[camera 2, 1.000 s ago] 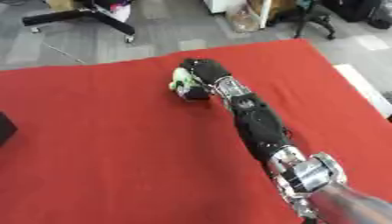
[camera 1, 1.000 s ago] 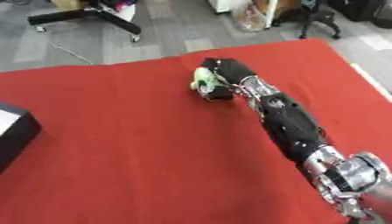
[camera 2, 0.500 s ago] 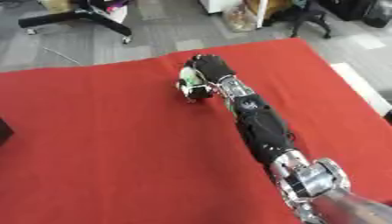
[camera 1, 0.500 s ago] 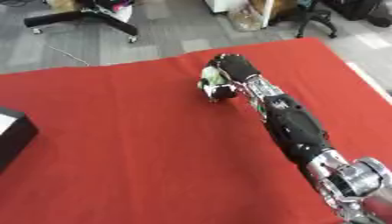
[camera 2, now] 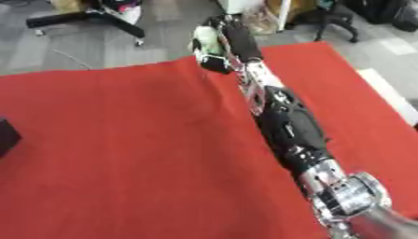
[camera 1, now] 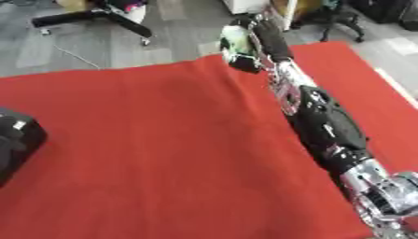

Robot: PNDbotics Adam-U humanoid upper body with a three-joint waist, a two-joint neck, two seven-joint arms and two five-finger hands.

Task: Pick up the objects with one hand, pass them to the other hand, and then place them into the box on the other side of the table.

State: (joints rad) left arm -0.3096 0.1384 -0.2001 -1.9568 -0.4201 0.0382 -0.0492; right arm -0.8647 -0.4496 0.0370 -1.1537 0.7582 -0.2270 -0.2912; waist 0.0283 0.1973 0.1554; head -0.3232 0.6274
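At the far edge of the red table (camera 1: 147, 154), right of centre, the right hand (camera 1: 260, 38) is stretched out at the end of its long black-and-silver arm (camera 1: 326, 126), its fingers curled round a pale green-and-white object (camera 1: 235, 42) (too blurred to name). The object sits on the left side of the hand, raised off the cloth and seen against the grey floor beyond the table edge. A black box (camera 1: 15, 140) lies at the left edge of the table, well apart from the hand.
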